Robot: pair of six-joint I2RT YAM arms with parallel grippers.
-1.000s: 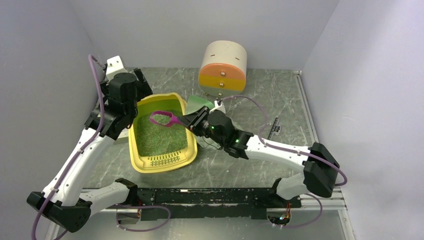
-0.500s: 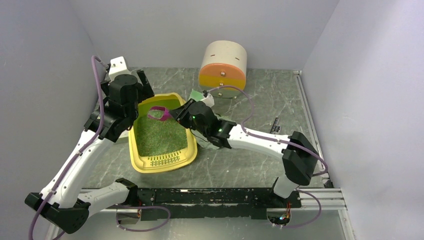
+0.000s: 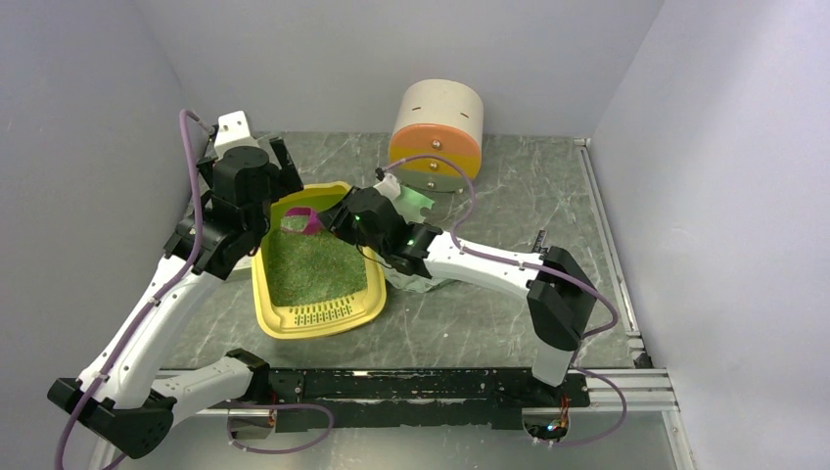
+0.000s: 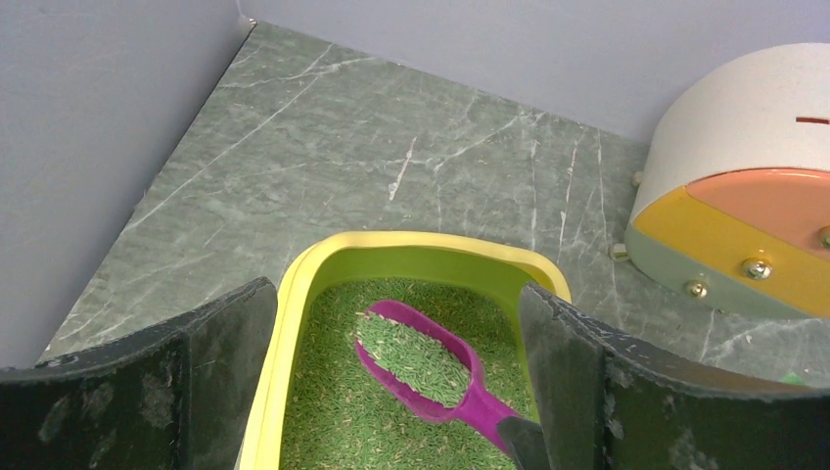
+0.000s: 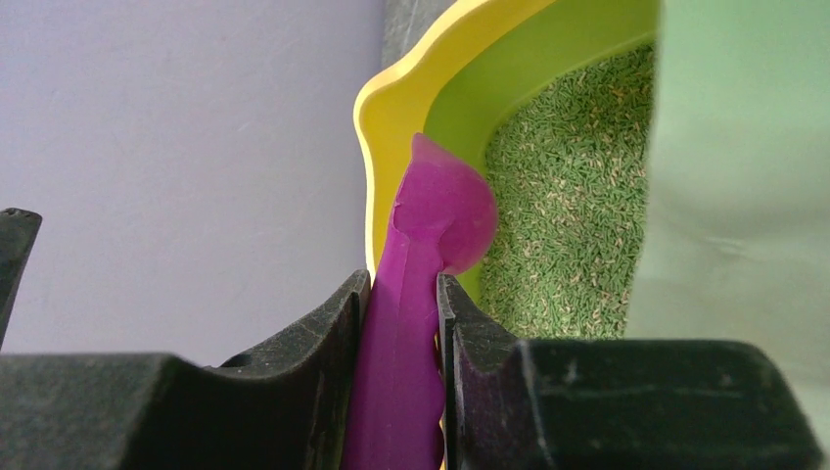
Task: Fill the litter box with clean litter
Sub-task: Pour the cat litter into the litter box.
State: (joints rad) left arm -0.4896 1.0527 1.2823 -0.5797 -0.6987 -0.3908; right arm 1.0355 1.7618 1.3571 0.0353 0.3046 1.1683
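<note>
One litter box [image 3: 318, 315] lies at 9 o'clock on the tabletop [image 3: 519, 196], with clean litter [image 3: 311, 266] covering its floor. The right hand [image 5: 401, 323] clamps the one magenta scoop [image 4: 421, 360], loaded, at the box's 12 o'clock end. The left hand [image 4: 396, 289] is spread wide above.

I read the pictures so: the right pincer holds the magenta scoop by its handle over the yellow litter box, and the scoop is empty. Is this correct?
Not quite: the scoop is not empty. The left wrist view shows its bowl filled with clean litter. The rest stands: the right pincer holds the magenta scoop by its handle over the yellow litter box.
</note>
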